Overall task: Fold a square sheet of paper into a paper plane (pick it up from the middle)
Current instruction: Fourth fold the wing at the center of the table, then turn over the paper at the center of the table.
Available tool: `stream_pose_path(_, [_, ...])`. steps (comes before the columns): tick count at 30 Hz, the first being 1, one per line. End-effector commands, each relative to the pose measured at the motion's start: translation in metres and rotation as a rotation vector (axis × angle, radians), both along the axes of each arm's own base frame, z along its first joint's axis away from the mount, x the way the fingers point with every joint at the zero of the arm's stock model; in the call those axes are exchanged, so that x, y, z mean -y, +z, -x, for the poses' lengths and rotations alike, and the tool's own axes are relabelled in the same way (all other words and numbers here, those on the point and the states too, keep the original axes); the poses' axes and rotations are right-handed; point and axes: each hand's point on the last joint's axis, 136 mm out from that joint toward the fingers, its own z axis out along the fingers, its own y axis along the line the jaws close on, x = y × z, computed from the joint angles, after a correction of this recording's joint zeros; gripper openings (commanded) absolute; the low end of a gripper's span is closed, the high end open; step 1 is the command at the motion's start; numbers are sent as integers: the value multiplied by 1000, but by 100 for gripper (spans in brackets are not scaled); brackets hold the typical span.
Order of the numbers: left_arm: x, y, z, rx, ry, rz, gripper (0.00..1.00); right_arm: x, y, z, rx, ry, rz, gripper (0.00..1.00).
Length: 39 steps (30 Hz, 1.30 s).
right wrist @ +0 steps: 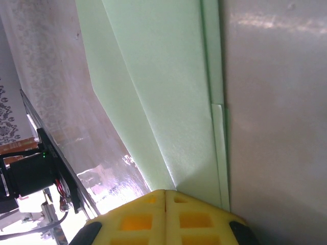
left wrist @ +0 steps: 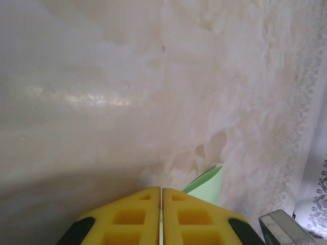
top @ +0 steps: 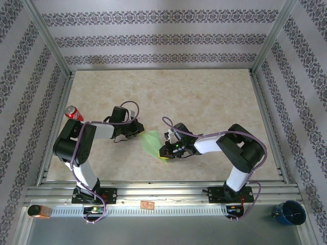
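The tabletop, a pale marbled slab, carries everything, with the left arm bent in from 8 o'clock and the right arm reaching in from 4 o'clock. They meet just short of the middle, toward 6 o'clock.

Between them is the light green paper, which no longer lies as a flat square. The right wrist view shows overlapped layers and a long straight crease running away from the fingertips. It lies on or just off the surface between the two arms, though which is hard to tell.

The left tool sits at the paper's 10 o'clock edge. Its yellow jaws are pressed together, and a thin green line shows in the seam (seen from its own wrist camera), so it appears to pinch that edge.

The right tool is at the paper's 4 o'clock edge. Its jaws are fully closed, and the folded layers run straight into them, so it has the paper nipped.

A red can stands well apart at 9 o'clock.

I judge the work to be mid-fold. Some creases are made, but there is no slim dart yet. The next move calls for one tool to anchor the layers while the other brings a flap over and presses it flat. The edges must be kept aligned, without pulling so hard that the thin sheet slips or tears.
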Motion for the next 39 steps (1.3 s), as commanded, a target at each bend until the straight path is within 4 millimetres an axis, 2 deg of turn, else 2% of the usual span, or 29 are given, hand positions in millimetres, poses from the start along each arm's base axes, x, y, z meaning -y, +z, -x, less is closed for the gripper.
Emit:
stream_pose_path(1, [-10, 1, 8, -38, -5, -55, 10, 31, -36, 24, -116, -12, 152, 0])
stream_pose_path(4, [-11, 18, 12, -13, 3, -58, 10, 28, -32, 22, -103, -6, 140, 0])
stream_pose_path(7, [-3, 45, 18, 48, 7, -18, 11, 25, -27, 20, -98, -3, 127, 0])
stream_pose_path(10, [9, 58, 30, 71, -19, -7, 12, 21, -18, 16, -82, -2, 100, 0])
stream_pose_path(12, [19, 58, 38, 72, -48, -4, 12, 17, -10, 12, -63, -3, 80, 2])
stream_pose_path(20, [73, 37, 60, 27, -174, 38, 12, 10, 18, 1, -1, -18, 20, 7])
stream_pose_path(23, [74, 27, 61, 14, -171, 30, 12, 17, 27, 1, 35, -33, 16, 12])
stream_pose_path(29, [74, 18, 63, 5, -202, 6, 12, 51, 20, 4, -2, -175, 54, 17])
stream_pose_path(35, [73, 7, 64, -13, -209, -9, 12, 50, 27, 21, -43, -149, 25, 22])
stream_pose_path(39, [71, 0, 65, -32, -214, -27, 12, 51, 21, 31, -61, -142, 47, 24])
